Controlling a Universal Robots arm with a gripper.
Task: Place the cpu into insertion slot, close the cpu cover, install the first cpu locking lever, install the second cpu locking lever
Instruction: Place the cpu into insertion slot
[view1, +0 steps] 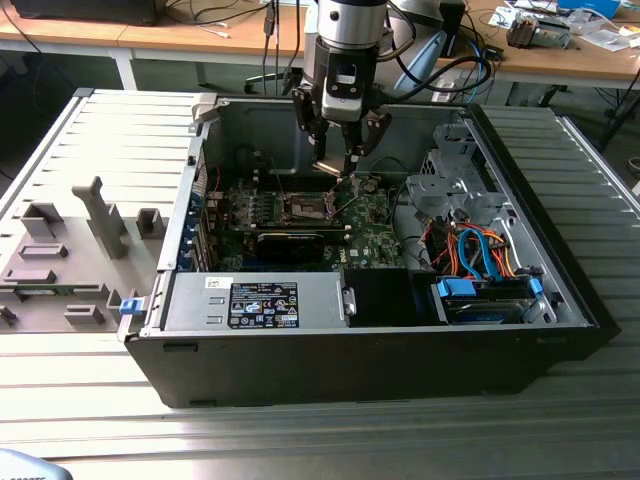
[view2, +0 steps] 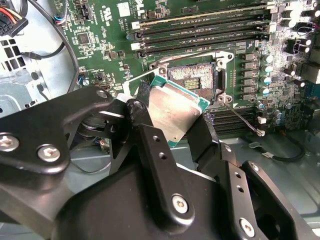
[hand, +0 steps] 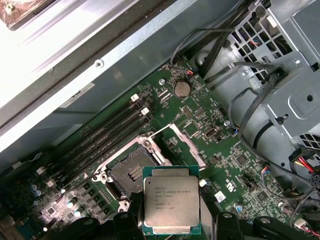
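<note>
Black, multi-jointed metal gripper (view2: 170, 120) sits closest to the lens in both wrist views, its fingers pinching the cpu (hand: 171, 205), a small flat square chip with a silver-grey top and green edge, by two opposite sides.

In the upper centre of the exterior view the gripper hangs inside the open black computer case (view1: 400, 370). The cpu is off the green motherboard (hand: 220, 145) and not yet seated. The insertion slot (hand: 131, 175), a small dark square socket with a metal rim, lies bare close by. The cpu cover (hand: 187, 145), a thin silver frame plate, stands swung open beside it.

Risks noted:
- In the second wrist view the chip looks turned relative to the socket. Lowered skewed, it could ride on the rim or damage the contacts.
- The grip is on thin edges only, so a slip would drop the chip onto the board.
- The raised cover stands near the fingers and could be snagged.
</note>
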